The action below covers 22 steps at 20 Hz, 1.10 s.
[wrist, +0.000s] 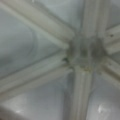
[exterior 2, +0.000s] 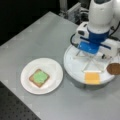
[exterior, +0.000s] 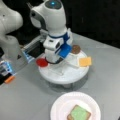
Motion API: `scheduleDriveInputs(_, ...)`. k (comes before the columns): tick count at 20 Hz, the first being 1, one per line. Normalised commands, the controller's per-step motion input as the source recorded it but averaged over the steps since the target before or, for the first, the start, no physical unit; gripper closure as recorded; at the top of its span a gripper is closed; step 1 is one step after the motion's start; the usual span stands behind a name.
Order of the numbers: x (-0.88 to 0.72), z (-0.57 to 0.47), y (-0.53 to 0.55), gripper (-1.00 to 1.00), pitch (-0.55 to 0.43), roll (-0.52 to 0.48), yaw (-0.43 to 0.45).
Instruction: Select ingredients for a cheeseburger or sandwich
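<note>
On the paper plate (exterior: 60, 107), nearest in a front view, a toast square (exterior: 78, 113) carries green lettuce (exterior: 79, 112). Beyond the plate, the gripper (exterior: 53, 60) sits low over the white tray (exterior: 65, 75); whether its fingers are spread cannot be told. The tomato disc (exterior: 41, 62) lies just beside it at the tray's rim, cheese (exterior: 85, 61) and patty (exterior: 75, 49) opposite. A careless nudge could knock the overhanging tomato onto the table (exterior: 25, 100).
</note>
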Motion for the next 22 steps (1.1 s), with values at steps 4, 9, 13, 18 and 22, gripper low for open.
scheduleDriveInputs(4, -0.1, -0.18, -0.09, -1.0, -0.181, 0.085, 0.074)
scheduleDriveInputs(9, -0.09, -0.18, -0.05, -1.0, -0.179, 0.083, 0.052)
scheduleDriveInputs(13, -0.15, -0.16, -0.03, -1.0, -0.177, 0.072, 0.048)
scheduleDriveInputs(18, -0.2, -0.14, -0.05, -1.0, -0.179, 0.078, 0.074)
scheduleDriveInputs(22, -0.25, -0.15, -0.12, -1.0, -0.187, 0.096, 0.104)
